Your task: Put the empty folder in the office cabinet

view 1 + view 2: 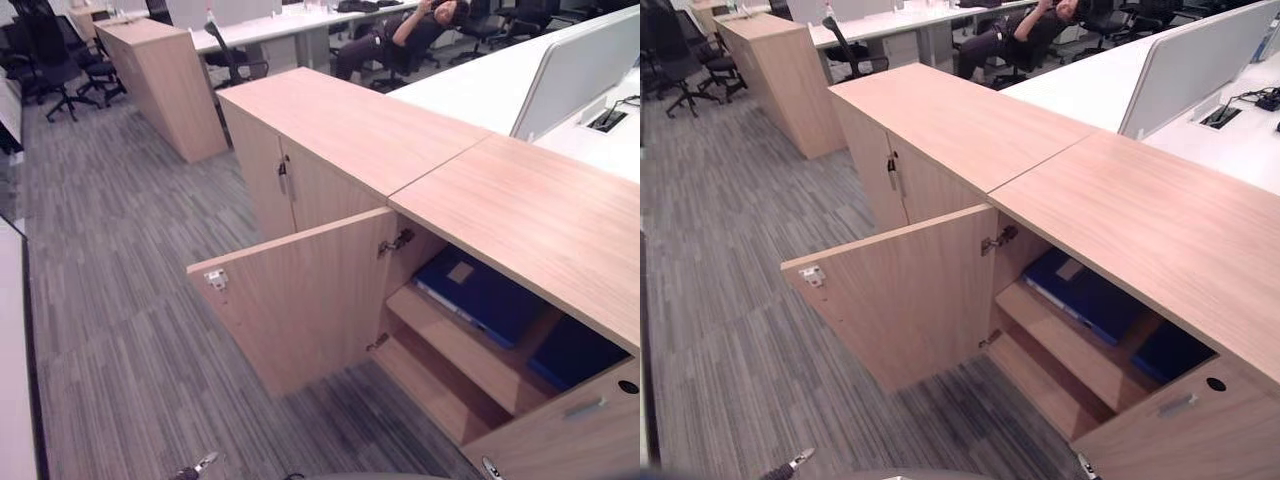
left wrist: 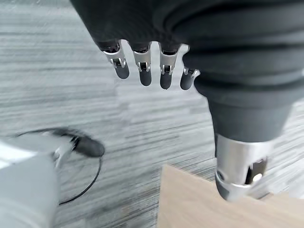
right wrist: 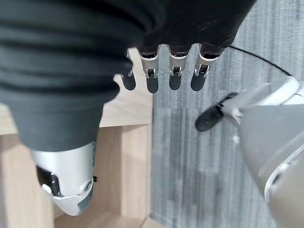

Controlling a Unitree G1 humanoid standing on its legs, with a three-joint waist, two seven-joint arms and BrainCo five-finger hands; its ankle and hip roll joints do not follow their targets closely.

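- Lying flat on the cabinet [image 1: 330, 130] shelf [image 1: 450, 345], the blue folder [image 1: 480, 295] runs lengthwise into the opening, past the open door [image 1: 300, 300].
- Left hand [image 2: 142, 66] and right hand [image 3: 171, 71] hang low with fingers straight, holding nothing; the right seems nearer the opening.

The cabinet [image 1: 520, 330] at the lower right of my head views stands open, its left door [image 1: 300, 300] swung out toward me over the carpet [image 1: 120, 330] and blocking any approach from the left. Between that door and the right door [image 1: 570, 430] the way in is free. A blue folder [image 1: 480, 295] takes up the upper shelf [image 1: 460, 350], another blue folder [image 1: 575, 352] sits at the right, and the bottom board [image 1: 430, 390] lies bare.
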